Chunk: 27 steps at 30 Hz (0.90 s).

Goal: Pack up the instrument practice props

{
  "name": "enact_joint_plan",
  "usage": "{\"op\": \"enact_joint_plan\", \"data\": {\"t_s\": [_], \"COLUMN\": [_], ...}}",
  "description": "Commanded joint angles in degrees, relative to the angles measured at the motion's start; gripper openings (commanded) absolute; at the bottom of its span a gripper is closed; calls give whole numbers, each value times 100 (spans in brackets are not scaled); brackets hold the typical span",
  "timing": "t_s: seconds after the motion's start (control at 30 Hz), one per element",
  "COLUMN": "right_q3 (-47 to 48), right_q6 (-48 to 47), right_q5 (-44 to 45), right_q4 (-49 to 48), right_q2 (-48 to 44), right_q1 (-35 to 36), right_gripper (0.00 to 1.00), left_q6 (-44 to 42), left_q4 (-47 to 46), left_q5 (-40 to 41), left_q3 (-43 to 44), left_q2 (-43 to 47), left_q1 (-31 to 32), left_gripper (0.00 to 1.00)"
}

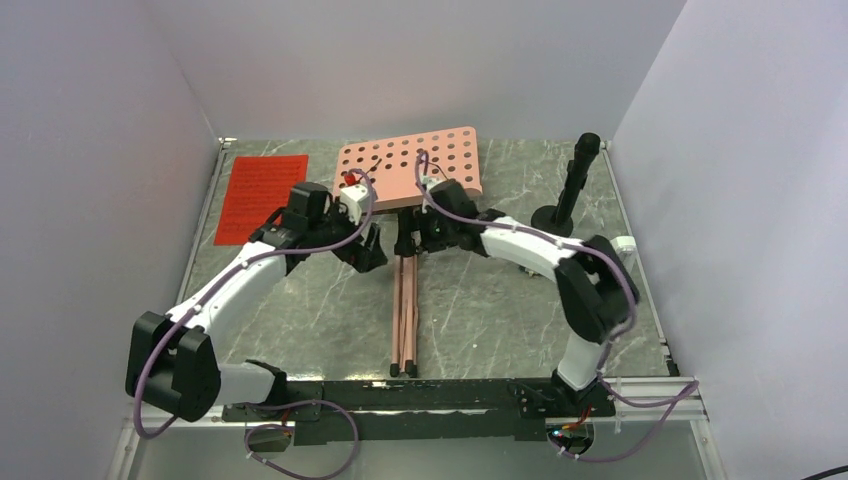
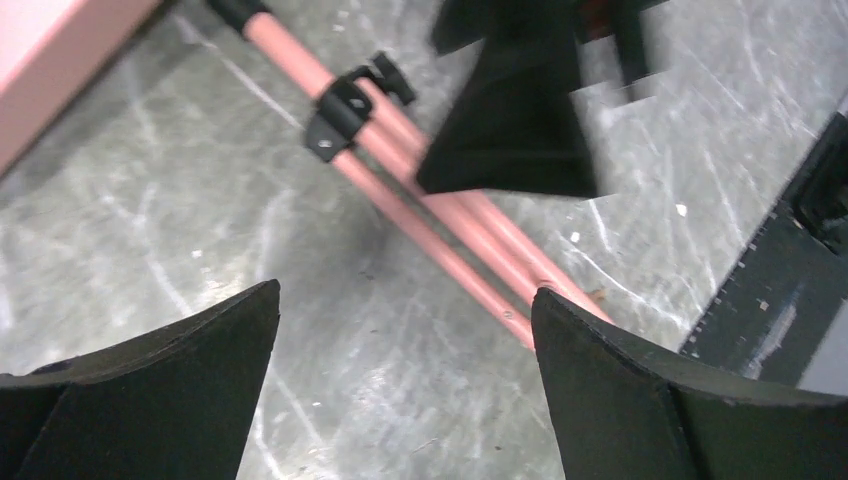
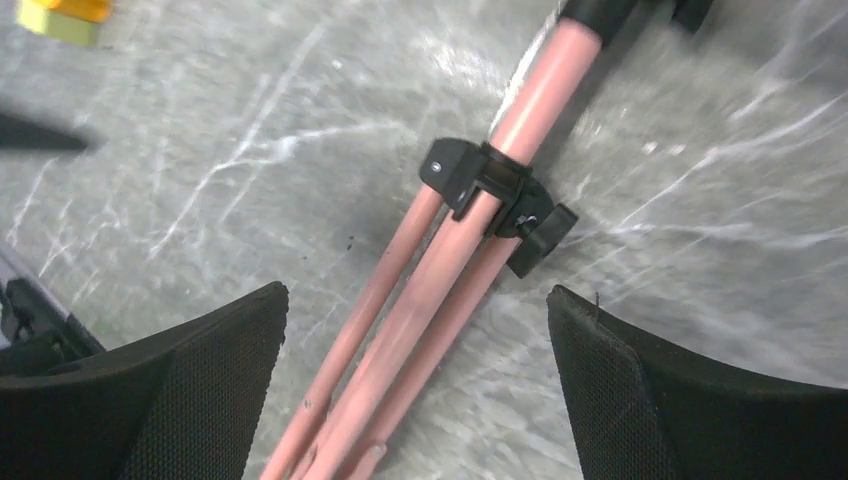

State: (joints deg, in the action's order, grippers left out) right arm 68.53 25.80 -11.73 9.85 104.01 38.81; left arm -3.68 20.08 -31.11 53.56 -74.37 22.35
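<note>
- Music stand (image 1: 404,300) flat on tabletop (image 1: 300,320), legs folded together.
- Left gripper (image 2: 405,330) just left of its legs, jaws wide apart, empty.
- Right gripper (image 3: 417,330) above its legs, jaws wide apart, empty.
- Red sheet music (image 1: 262,197) left of its desk.

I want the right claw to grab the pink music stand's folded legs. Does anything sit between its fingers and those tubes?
Nothing visible does. The open right claw hangs over the pink metal music stand, whose folded legs show between its fingers, near the black collar clamp.
</note>
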Motion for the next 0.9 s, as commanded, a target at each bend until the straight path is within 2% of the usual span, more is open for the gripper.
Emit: {"op": "enact_joint_plan", "data": {"t_s": [0.0,0.13,0.3,0.43,0.53,0.67,0.87], "right_q3": [-47,349,534,493,451,372,678], "right_q6": [-1566,-2813,-2421,-2523,-3024,-3453,-3461], "right_q5": [-419,-661,1761,2648,3357,3801,3713], "right_q4": [-20,810,1197,971,577,-66,-99], "right_q2": [-1292,-1936,-2632,-3222,-3509,-3609,-3324], "right_q1": [-145,-177,-242,-312,-312,-417,-637], "right_gripper": [100,100,100,100,100,100,100], "left_q6": [-420,-373,-28,290,667,727,539], "left_q4": [-11,-251,-667,-627,-622,-585,-517], "left_q5": [365,474,462,508,516,542,724], "left_q3": [285,279,384,1062,1588,2166,2521], "left_q2": [237,311,79,-428,-677,-847,-1007], "left_q1": [-392,-774,-1082,-1129,-1252,-1367,-1475], "left_gripper": [99,99,99,99,99,99,99]}}
